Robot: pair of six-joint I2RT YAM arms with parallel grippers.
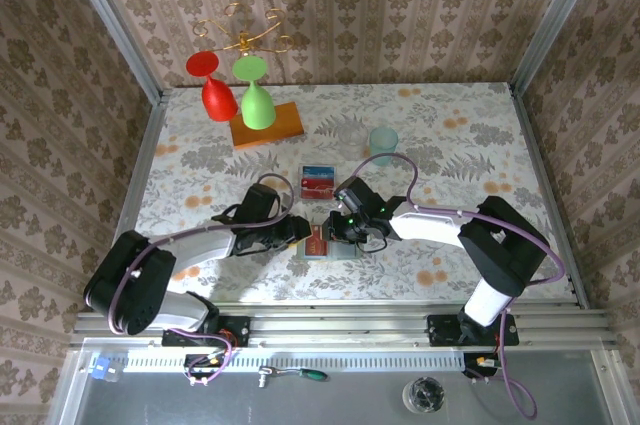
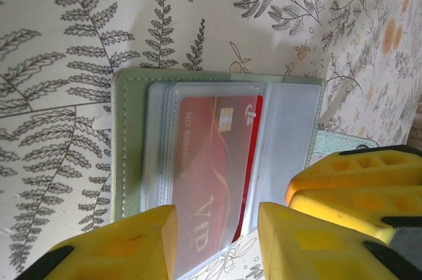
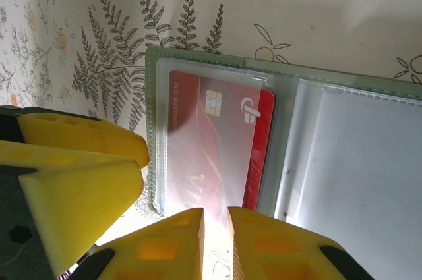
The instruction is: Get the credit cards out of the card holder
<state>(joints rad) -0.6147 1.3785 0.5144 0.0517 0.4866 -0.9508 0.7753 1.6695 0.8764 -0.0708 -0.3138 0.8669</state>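
Glossy red card [image 2: 217,161], matt green card holder [image 2: 125,148]

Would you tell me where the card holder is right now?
In the top view, the card holder lies open near the front edge of the table, between the left hand and the right hand, with loose cards just beyond it.

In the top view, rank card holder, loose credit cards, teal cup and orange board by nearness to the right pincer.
1. card holder, at the right pincer
2. loose credit cards, just beyond
3. teal cup, back right
4. orange board, back left
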